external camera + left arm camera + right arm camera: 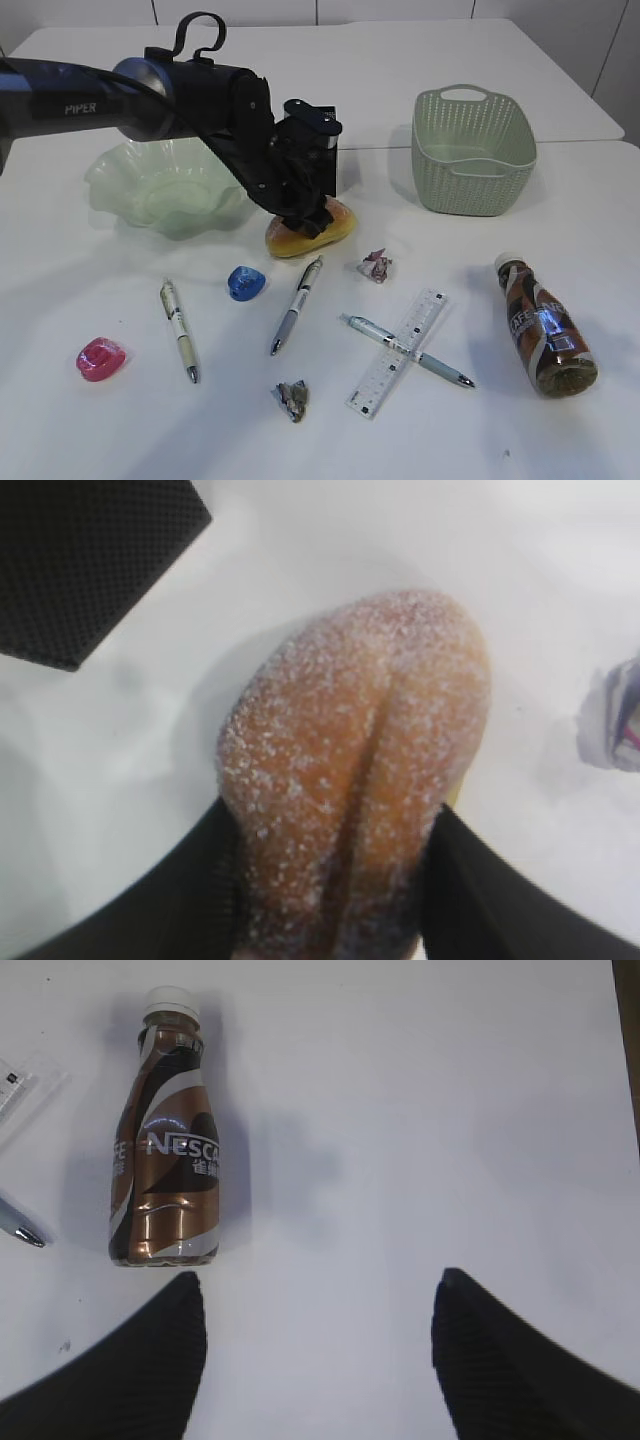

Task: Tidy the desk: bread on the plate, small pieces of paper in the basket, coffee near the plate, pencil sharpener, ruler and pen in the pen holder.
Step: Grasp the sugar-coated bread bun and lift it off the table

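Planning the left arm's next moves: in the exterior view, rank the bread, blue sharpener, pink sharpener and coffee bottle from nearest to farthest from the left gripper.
1. Bread: between the fingers of the left gripper.
2. Blue sharpener: just in front, slightly left.
3. Pink sharpener: front left of the desk.
4. Coffee bottle: lying far right.

Golden-brown bread (360,780) sugar-speckled; basket (472,150) sage-green, perforated; coffee (168,1150) label brown-white swirled.

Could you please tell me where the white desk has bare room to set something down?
Free: the far strip of the white desk behind the pale green perforated basket, and the front-right corner beyond the lying brown coffee bottle. Crowded: the middle, around the sugared bun, clear plastic ruler, pens and paper scraps.
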Tool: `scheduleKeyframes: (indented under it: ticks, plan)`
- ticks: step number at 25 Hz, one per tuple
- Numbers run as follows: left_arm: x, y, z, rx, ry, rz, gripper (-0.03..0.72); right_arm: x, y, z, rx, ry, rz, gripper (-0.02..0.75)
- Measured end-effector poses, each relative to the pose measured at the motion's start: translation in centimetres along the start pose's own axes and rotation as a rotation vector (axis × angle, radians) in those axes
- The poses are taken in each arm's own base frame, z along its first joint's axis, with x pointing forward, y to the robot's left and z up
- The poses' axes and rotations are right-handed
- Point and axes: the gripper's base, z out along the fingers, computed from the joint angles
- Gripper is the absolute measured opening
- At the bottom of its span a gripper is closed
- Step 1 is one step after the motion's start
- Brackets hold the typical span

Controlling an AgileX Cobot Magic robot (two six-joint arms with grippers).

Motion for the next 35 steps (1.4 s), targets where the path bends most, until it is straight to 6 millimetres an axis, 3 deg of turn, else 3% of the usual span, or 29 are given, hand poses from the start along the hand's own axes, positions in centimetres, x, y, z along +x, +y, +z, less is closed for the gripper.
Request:
scheduleKeyframes:
  ticks: [3, 7, 16, 24, 35]
  plan:
    - [0.1, -0.1, -0.1, 0.011, 0.024, -0.004, 0.312, 0.0, 0.0, 0.0, 0.000, 0.000, 0.000, 0.551]
    - [0.1, -0.2, -0.6, 0.028, 0.065, -0.004, 0.292, 0.0, 0.0, 0.0, 0.000, 0.000, 0.000, 0.551]
    - [-0.5, -0.3, -2.3, 0.084, 0.207, -0.002, 0.286, 0.0, 0.0, 0.0, 0.000, 0.000, 0.000, 0.550]
    - [-0.9, -0.5, -3.1, 0.113, 0.218, -0.013, 0.286, 0.0, 0.0, 0.0, 0.000, 0.000, 0.000, 0.550]
    - [-3.4, -0.2, -6.4, 0.099, 0.166, -0.089, 0.283, 0.0, 0.0, 0.0, 0.000, 0.000, 0.000, 0.550]
